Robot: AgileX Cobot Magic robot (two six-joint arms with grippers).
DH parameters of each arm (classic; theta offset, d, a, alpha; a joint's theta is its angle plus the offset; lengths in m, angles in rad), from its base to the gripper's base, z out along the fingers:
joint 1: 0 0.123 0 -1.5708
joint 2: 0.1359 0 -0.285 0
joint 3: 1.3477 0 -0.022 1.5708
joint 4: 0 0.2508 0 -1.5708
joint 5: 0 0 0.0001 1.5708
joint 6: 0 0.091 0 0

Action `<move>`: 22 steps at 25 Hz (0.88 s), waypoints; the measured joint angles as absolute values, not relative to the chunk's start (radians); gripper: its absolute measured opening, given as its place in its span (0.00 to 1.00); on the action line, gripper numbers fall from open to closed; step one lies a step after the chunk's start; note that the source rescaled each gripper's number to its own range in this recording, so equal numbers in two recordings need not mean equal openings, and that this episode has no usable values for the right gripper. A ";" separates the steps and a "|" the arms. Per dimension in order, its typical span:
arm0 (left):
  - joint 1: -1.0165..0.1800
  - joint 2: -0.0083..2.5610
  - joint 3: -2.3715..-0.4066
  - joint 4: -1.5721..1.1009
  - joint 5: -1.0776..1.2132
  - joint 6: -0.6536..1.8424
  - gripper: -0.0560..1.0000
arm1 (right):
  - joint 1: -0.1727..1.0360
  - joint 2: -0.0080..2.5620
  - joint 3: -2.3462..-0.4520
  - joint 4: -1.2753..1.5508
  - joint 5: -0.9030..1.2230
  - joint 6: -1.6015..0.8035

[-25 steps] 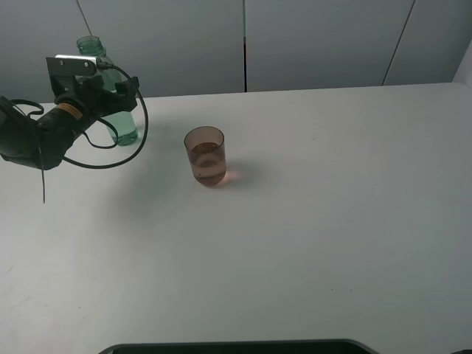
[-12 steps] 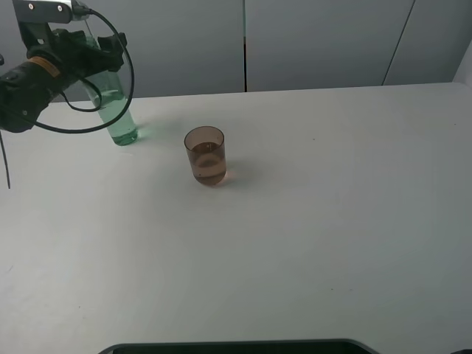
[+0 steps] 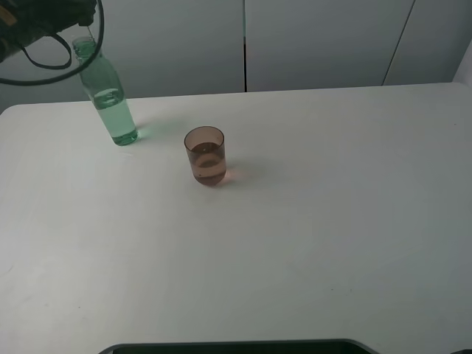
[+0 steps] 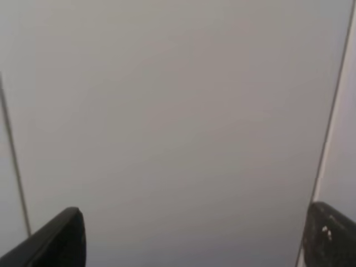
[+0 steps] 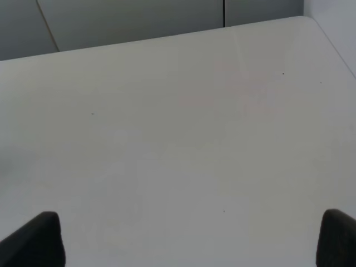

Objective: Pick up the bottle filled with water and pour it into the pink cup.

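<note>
The bottle (image 3: 110,97) is slim, clear green, uncapped and partly filled with water. It stands on the white table (image 3: 310,221) at the back left, leaning slightly. The pink cup (image 3: 205,155) stands upright to its right, apart from it, with some liquid inside. My left arm (image 3: 44,18) is at the top left corner, above the bottle's neck, mostly out of frame. The left gripper (image 4: 192,239) faces the grey wall, its fingers wide apart and empty. The right gripper (image 5: 192,239) is open and empty over bare table; the exterior high view does not show it.
Grey wall panels (image 3: 317,44) stand behind the table's far edge. A dark object (image 3: 236,346) lies along the table's near edge. Black cable loops (image 3: 66,55) hang from the left arm near the bottle's top.
My left arm has risen and pulled back to the upper left, away from the bottle. The bottle stays standing on the table. The cup has not moved.
</note>
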State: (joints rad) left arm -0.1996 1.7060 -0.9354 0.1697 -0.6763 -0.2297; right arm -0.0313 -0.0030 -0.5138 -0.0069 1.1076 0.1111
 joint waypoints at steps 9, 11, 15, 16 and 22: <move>-0.129 1.598 -1.233 0.120 0.282 -0.243 1.00 | -0.031 -0.003 -0.514 -0.007 1.108 0.111; -0.120 1.598 -1.318 0.115 0.515 -0.223 1.00 | -0.031 -0.003 -0.514 -0.007 1.108 0.111; -0.120 1.596 -1.448 0.042 0.934 -0.131 1.00 | -0.031 -0.003 -0.514 -0.007 1.108 0.111; -0.120 1.596 -1.467 0.023 1.028 -0.111 1.00 | -0.031 -0.003 -0.514 -0.007 1.108 0.111; -0.120 1.587 -1.482 -0.011 1.209 -0.103 1.00 | -0.031 -0.003 -0.514 -0.007 1.108 0.111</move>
